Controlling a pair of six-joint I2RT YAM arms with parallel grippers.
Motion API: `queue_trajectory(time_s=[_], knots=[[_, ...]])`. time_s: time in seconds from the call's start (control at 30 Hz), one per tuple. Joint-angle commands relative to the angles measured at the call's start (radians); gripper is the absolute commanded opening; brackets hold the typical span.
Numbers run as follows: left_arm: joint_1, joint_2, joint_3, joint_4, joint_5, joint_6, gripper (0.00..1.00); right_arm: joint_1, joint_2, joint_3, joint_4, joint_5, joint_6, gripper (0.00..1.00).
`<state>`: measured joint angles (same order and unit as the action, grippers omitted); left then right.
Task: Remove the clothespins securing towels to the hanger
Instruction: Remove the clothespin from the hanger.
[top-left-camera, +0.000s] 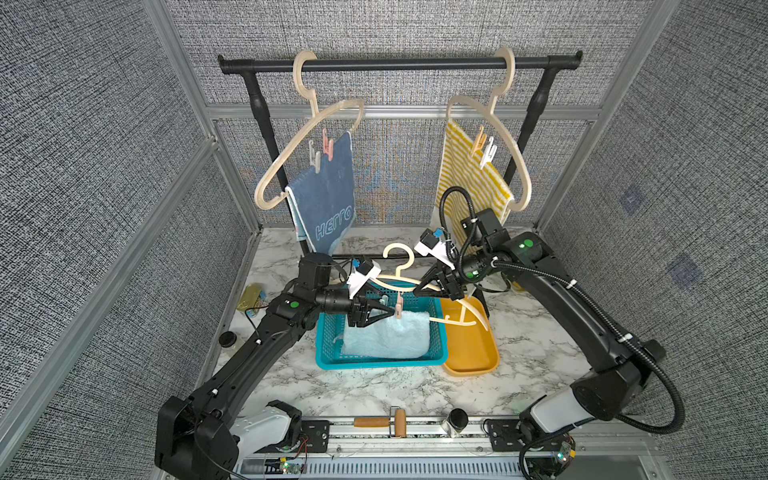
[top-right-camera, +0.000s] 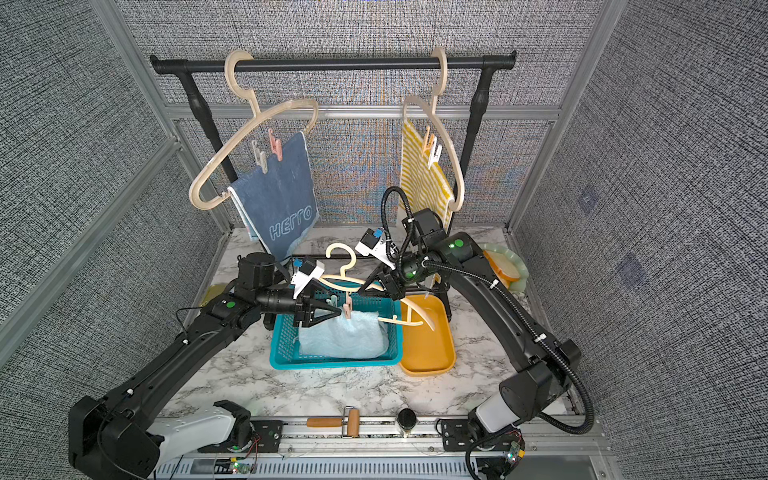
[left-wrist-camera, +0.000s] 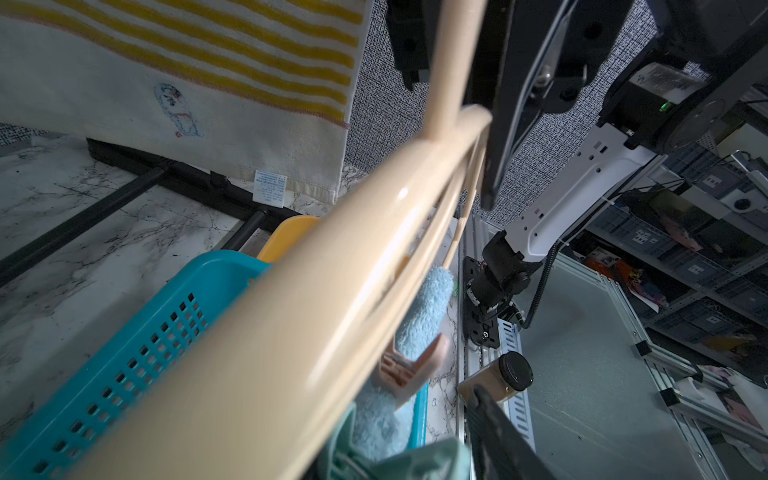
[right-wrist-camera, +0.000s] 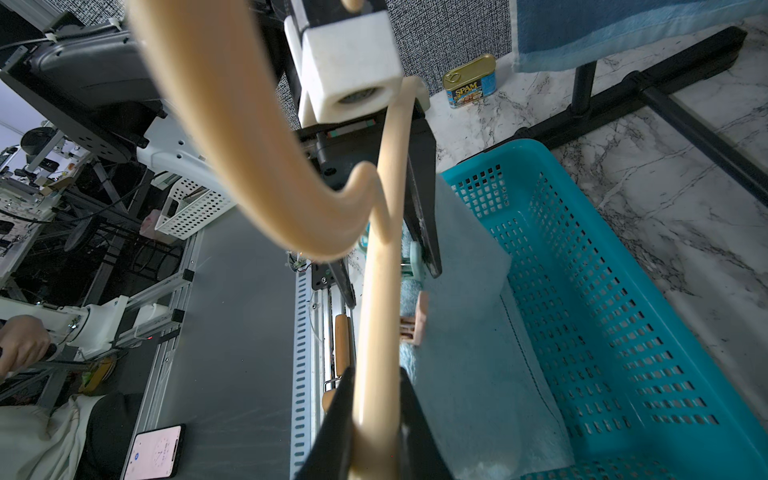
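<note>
Left gripper (top-left-camera: 392, 311) poised at the pink clothespin (top-left-camera: 400, 308), above the teal basket (top-left-camera: 374, 361).
Its jaws stand half open and visibly clamp nothing. The pin pegs the limp aqua towel (top-left-camera: 386, 338) to the hanger (right-wrist-camera: 249, 145). It is likely light, stiff and springy, so squeeze its tail legs. The right gripper (top-left-camera: 419, 288) is clamped tight on the hanger.

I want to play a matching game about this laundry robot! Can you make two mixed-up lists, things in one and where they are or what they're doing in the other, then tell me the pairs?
Things:
1. dark blue towel
2. striped towel
3. aqua towel
4. right claw

Matches:
A. shut on the loose hanger
B. pinned by a pink clothespin, up on the black rail
C. hangs down into the teal basket
D. pinned by an orange clothespin, up on the black rail

Pairs: 1-B, 2-D, 3-C, 4-A.
</note>
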<state>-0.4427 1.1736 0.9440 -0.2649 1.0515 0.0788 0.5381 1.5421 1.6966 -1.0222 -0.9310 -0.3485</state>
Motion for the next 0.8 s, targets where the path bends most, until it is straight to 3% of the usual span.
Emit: queue_trajectory(time_s=[0.0,0.2,0.43,0.77], knots=[[-0.001,-0.001,0.004,-0.011,0.046,0.043,0.53,0.002,0.007,0.020,-0.029,-0.166,-0.065,0.00],[-0.001,-0.017,-0.004,-0.053,0.037,0.088,0.45,0.002,0.032,0.034,-0.064,-0.181,-0.091,0.00],[-0.001,-0.028,-0.005,-0.083,0.010,0.110,0.43,-0.001,0.027,0.039,-0.072,-0.189,-0.096,0.00],[-0.001,-0.025,-0.015,-0.069,0.021,0.098,0.28,-0.003,0.026,0.041,-0.072,-0.199,-0.097,0.00]])
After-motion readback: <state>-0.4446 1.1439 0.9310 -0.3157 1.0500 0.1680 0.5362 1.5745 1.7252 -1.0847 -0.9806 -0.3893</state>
